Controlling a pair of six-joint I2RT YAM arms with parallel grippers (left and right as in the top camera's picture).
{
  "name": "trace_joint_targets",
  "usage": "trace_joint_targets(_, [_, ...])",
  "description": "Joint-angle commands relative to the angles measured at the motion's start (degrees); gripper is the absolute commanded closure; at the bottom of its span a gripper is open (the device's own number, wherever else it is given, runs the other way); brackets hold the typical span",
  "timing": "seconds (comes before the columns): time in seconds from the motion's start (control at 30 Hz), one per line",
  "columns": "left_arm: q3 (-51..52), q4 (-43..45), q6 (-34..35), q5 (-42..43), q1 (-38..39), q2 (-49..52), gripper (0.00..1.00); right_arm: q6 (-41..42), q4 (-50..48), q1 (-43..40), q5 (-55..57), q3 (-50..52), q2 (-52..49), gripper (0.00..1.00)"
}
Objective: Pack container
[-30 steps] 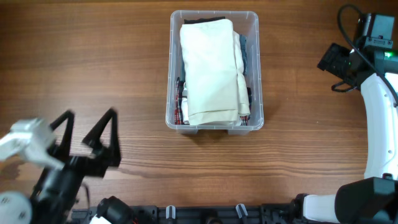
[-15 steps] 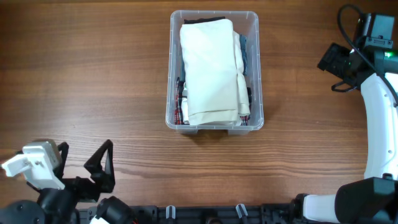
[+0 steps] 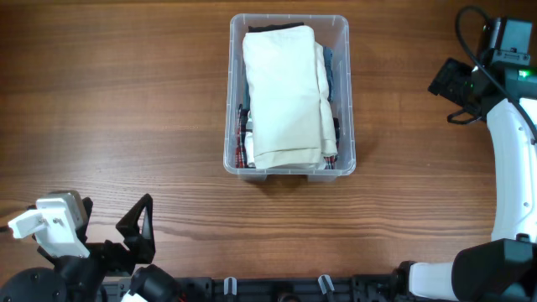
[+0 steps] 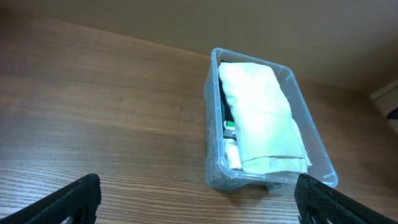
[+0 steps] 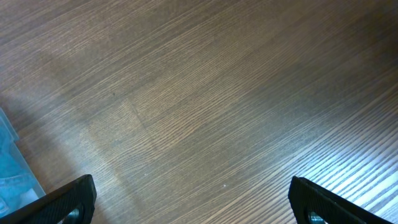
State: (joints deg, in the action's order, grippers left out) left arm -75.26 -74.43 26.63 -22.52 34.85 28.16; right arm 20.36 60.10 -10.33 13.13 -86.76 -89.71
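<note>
The clear plastic container (image 3: pixel 349 101) stands at the table's far middle. It holds folded clothes, with a cream cloth (image 3: pixel 284 92) on top and darker garments along the sides. My left gripper (image 3: pixel 113 235) is open and empty at the front left edge, well away from the container. In the left wrist view the container (image 4: pixel 209 99) lies ahead and to the right, between my open fingers (image 4: pixel 199 202). My right gripper (image 3: pixel 451 84) is at the far right, to the right of the container. The right wrist view shows its fingers (image 5: pixel 193 199) open over bare wood.
The table is brown wood (image 3: pixel 126 109). A bluish corner of the container (image 5: pixel 9 165) shows at the left edge of the right wrist view. My right arm's white link (image 3: pixel 512 159) runs along the right edge.
My left arm has drawn back toward the front left edge, away from the container, most of it in the first half second. The right arm and the container have not moved.
</note>
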Motion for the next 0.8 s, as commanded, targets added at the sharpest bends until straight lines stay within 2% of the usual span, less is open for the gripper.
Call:
trace_joint_targets(0.0, [0.2, 0.0, -0.7, -0.5, -0.3, -0.3, 0.00, 0.7, -0.1, 0.1, 0.6, -0.5, 0.1, 0.00])
trace_joint_targets(0.07, [0.2, 0.0, -0.7, -0.5, -0.3, -0.3, 0.00, 0.7, -0.8, 0.5, 0.6, 0.0, 0.2, 0.00])
trace_joint_targets(0.17, [0.2, 0.0, -0.7, -0.5, -0.3, -0.3, 0.00, 0.7, -2.5, 3.3, 0.6, 2.4, 6.2, 0.00])
trace_joint_targets(0.33, [0.2, 0.0, -0.7, -0.5, -0.3, -0.3, 0.00, 0.7, -2.5, 15.6, 0.6, 3.9, 22.4, 0.00])
trace_joint_targets(0.43, [0.2, 0.0, -0.7, -0.5, -0.3, -0.3, 0.00, 0.7, -2.5, 22.7, 0.6, 3.9, 36.4, 0.00])
trace_joint_targets(0.5, [0.2, 0.0, -0.7, -0.5, -0.3, -0.3, 0.00, 0.7, -2.4, 23.6, 0.6, 3.9, 45.2, 0.00])
trace_joint_targets(0.77, [0.2, 0.0, -0.7, -0.5, -0.3, -0.3, 0.00, -0.9, 2.3, 23.6, 3.7, 4.5, 66.7, 0.00])
